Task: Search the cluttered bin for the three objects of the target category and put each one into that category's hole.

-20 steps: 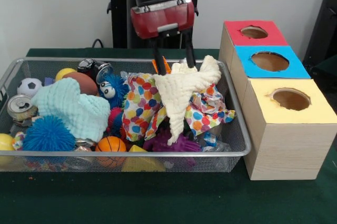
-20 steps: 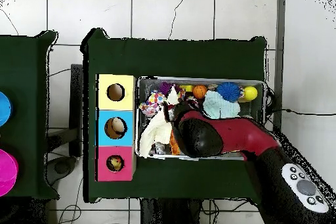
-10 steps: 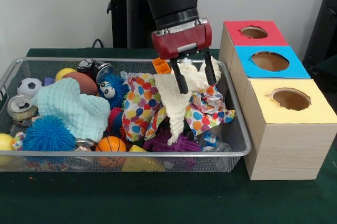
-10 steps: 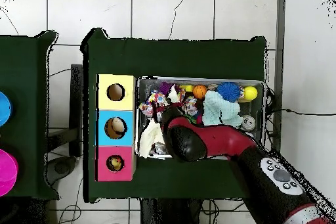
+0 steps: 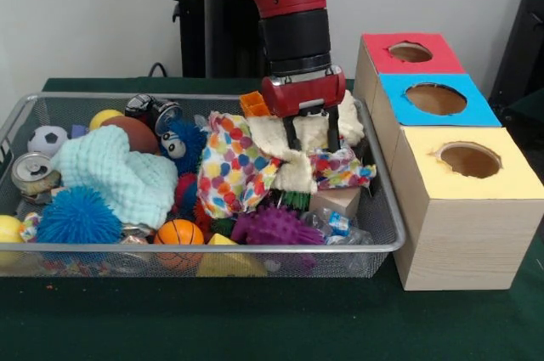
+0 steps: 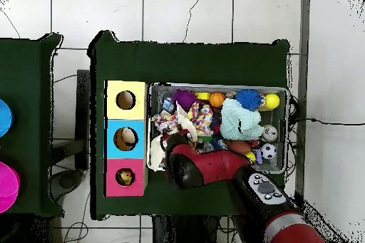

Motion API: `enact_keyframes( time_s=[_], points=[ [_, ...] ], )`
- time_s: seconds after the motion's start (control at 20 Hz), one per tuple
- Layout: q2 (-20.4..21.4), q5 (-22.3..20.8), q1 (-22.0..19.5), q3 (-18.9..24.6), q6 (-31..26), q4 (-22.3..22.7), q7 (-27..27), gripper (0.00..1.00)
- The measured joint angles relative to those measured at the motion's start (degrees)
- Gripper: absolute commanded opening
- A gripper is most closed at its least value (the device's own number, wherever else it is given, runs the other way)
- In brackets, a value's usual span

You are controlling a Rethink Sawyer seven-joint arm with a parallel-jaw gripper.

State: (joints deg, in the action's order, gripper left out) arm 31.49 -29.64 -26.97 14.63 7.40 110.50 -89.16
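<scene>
My gripper [image 5: 312,134] is low in the right part of the wire bin [image 5: 212,249], its fingers [image 5: 291,134] on either side of a bunched cream cloth [image 5: 295,171] and wide open. The cloth lies crumpled on the clutter, partly over a spotted multicoloured cloth [image 5: 231,176]. A mint knitted cloth [image 5: 119,176] rests at the bin's left. To the right of the bin stands a box row with a yellow hole [image 5: 469,160], a blue hole [image 5: 436,98] and a red hole [image 5: 410,52]. In the overhead view the arm [image 6: 207,169] covers the gripper, and the cream cloth [image 6: 156,153] shows beside it.
The bin also holds a blue spiky ball [image 5: 78,217], a purple spiky ball [image 5: 276,227], a small basketball [image 5: 179,236], a soccer ball [image 5: 48,138], a can [image 5: 34,174], an orange block [image 5: 253,104] and a wooden block [image 5: 336,200]. The box row [image 6: 125,139] touches the bin's side.
The gripper has come down and towards the box row, to the cream cloth. The cloth, which hung long before, now lies bunched on the clutter.
</scene>
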Motion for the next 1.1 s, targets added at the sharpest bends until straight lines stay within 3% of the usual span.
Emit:
enact_keyframes(
  time_s=[0.35,0.7,0.75,1.1],
  points=[
    [0.0,-0.2,6.6,-8.2,0.0,-2.1,0.0,1.00],
    [-0.2,-0.2,8.5,-12.3,0.0,-4.3,0.0,1.00],
    [-0.7,-0.2,8.3,-13.4,0.2,-5.2,0.0,0.00],
    [-1.3,-0.2,8.1,-14.3,0.5,-6.4,0.0,0.00]
  ],
)
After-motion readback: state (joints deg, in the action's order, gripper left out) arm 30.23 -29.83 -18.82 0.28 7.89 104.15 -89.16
